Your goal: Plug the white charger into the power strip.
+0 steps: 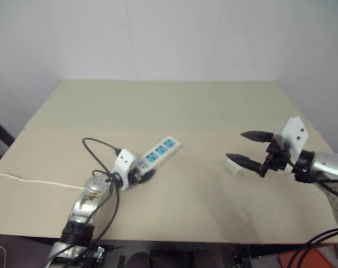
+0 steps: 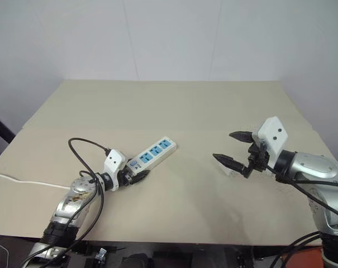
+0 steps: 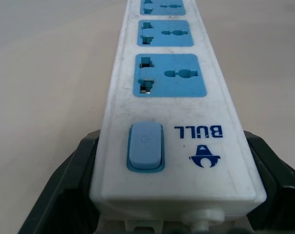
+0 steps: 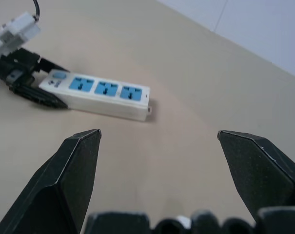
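Both hands are working: the left hand (image 2: 136, 176) is straddling the power strip (image 2: 152, 153), while the wide-open, empty right hand (image 2: 231, 149) is hovering over the white charger (image 1: 234, 166).

Beige tabletop (image 2: 174, 106): wide bare area from 10 to 2 o'clock behind everything, nothing in the way. Long white power strip with blue sockets (image 2: 152, 153) lies diagonally left of centre; its switch end at 7 o'clock is boxed in by the left gripper (image 2: 136, 176), one black finger on each side. Thin white cord (image 2: 23, 180) crosses the left edge at 9 o'clock. Open lane between the strip's far end and the small white blocky charger (image 2: 231, 169) at 3 o'clock, with the spread-fingered right gripper (image 2: 234, 148) over it.
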Controlling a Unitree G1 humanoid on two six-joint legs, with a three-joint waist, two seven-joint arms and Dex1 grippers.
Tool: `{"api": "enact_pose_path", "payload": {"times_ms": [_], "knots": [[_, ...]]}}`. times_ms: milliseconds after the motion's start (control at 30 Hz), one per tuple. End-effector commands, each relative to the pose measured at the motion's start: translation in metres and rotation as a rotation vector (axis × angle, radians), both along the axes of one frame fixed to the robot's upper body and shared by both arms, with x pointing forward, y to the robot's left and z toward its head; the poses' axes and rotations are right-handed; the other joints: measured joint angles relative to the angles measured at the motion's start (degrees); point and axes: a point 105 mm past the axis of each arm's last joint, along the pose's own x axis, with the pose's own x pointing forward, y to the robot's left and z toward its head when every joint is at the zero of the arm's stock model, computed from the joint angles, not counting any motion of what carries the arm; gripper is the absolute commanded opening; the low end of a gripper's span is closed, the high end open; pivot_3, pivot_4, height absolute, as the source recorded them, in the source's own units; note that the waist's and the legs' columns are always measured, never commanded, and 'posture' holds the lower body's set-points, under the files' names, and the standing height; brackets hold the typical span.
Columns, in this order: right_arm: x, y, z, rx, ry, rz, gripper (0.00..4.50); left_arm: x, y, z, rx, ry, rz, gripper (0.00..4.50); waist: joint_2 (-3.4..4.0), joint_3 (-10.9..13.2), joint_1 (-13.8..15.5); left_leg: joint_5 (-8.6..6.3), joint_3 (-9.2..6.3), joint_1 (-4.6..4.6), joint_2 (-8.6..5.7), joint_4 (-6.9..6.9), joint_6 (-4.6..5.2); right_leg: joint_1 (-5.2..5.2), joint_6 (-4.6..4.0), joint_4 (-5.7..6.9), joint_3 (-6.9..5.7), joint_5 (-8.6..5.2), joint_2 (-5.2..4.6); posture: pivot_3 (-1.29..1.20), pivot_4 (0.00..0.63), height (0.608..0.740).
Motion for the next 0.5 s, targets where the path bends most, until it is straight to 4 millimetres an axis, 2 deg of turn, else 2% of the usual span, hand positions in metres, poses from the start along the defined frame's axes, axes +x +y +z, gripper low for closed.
{"api": "enact_pose_path", "payload": {"times_ms": [33,300,400,500], "knots": [[-0.002,0.001,0.019,0.014,-0.069,0.000,4.50,-0.005,-0.007,-0.012,0.041,0.031,-0.062,3.32,0.00,0.00,0.11,0.00,0.00,-0.01,0.00,0.00,0.00,0.00,0.00,-0.01,0.00,0.00,0.00,0.00,0.150,0.740],[0.001,0.000,0.020,0.014,-0.069,-0.005,4.50,-0.006,-0.014,0.031,0.024,-0.173,-0.297,3.32,-0.03,0.02,0.09,0.00,0.00,-0.14,0.00,0.01,0.00,-0.10,0.00,-0.07,-0.01,0.01,0.00,0.00,0.150,0.740],[0.002,-0.001,0.019,0.011,-0.063,-0.002,4.50,-0.020,-0.012,0.044,0.031,-0.182,-0.473,3.32,-0.04,0.03,-0.12,0.00,-0.02,-0.43,0.02,0.03,0.00,-0.35,0.00,-0.08,-0.05,0.01,0.01,0.00,0.150,0.740],[0.004,-0.001,0.018,0.009,-0.055,0.008,4.50,-0.039,-0.008,0.041,0.055,-0.130,-0.641,3.32,-0.03,0.02,-0.26,0.00,-0.03,-0.64,0.02,0.08,0.00,-0.52,0.00,-0.07,-0.07,0.01,0.01,0.00,0.150,0.740]]}}
